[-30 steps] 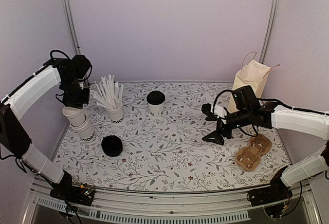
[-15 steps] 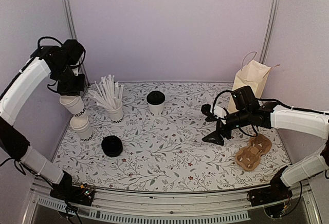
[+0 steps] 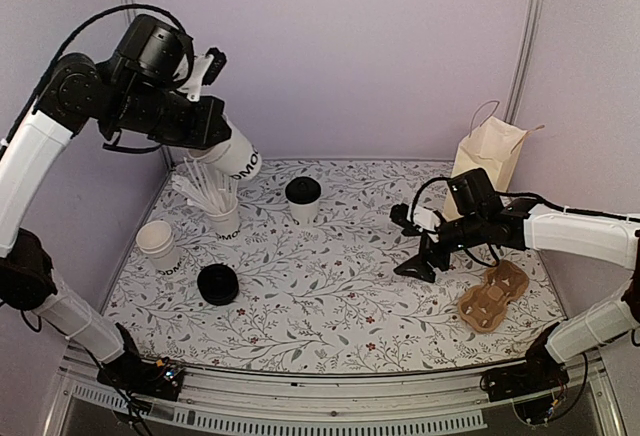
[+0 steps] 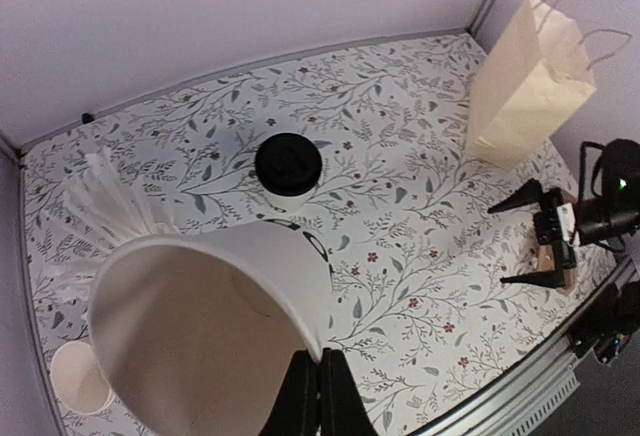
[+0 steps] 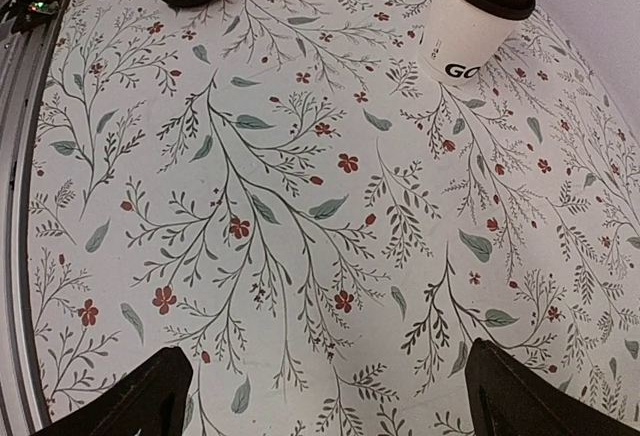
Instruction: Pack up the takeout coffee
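Note:
The takeout coffee (image 3: 303,199), a white cup with a black lid, stands upright at the back middle of the table. It also shows in the left wrist view (image 4: 288,168) and the right wrist view (image 5: 478,16). My left gripper (image 3: 222,142) is high above the back left, shut on the rim of a lidless white cup (image 3: 240,162) that it holds tilted. In the left wrist view the gripper (image 4: 320,396) pinches the cup's rim (image 4: 200,326). My right gripper (image 3: 403,241) is open and empty, low over the table right of the coffee (image 5: 325,396).
A paper bag (image 3: 490,154) stands at the back right, a cardboard cup carrier (image 3: 493,296) in front of it. A cup of white sticks (image 3: 222,211), stacked lidless cups (image 3: 160,246) and a stack of black lids (image 3: 217,283) are on the left.
My left gripper has lifted a lidless cup off the stack and swung it up and to the right, tilting it. The right arm has not moved.

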{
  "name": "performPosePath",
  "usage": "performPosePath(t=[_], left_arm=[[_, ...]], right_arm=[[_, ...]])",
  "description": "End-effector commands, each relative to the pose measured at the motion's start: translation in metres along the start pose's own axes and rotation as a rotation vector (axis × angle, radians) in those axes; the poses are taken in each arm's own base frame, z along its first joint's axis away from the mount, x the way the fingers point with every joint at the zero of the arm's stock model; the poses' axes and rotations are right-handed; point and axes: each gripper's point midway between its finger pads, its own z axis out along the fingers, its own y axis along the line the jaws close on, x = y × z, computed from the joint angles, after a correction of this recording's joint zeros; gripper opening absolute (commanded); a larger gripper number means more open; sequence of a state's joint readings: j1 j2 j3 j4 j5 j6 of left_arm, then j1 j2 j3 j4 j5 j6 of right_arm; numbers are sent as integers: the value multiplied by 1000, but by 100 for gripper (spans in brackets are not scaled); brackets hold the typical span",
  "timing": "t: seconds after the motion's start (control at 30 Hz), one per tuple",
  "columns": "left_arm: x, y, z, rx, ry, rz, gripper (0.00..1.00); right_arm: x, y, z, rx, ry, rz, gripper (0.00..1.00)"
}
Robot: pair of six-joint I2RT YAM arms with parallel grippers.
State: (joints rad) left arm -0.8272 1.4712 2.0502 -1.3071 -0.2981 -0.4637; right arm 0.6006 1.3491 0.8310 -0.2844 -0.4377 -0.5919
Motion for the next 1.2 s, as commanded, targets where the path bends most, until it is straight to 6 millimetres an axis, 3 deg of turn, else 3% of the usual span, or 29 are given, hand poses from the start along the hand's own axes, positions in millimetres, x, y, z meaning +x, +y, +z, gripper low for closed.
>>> performPosePath(t=[0.0,0.17,0.37,0.43,0.6,0.77,1.17], left_arm=[[11,-74,27,187,25,187,0],[58,-107,81,200,204,353,0],[130,-141,144,203,432,528,0],[145,-156,155,236,466,548,0],[172,-181,175,305,523,581,0],[198,-186,193,301,584,616,0],[213,-198,201,310,587,620,10]], right_arm=[[-3,-22,-3,102,15,-14,99],[7,-61,-11,331,79,-23,99],[9,-72,-22,397,74,-35,99],[10,-77,-24,424,80,-37,99],[15,-104,-42,618,98,-78,99],[14,-112,-50,655,84,-74,99],[23,-113,-44,639,110,-67,99]])
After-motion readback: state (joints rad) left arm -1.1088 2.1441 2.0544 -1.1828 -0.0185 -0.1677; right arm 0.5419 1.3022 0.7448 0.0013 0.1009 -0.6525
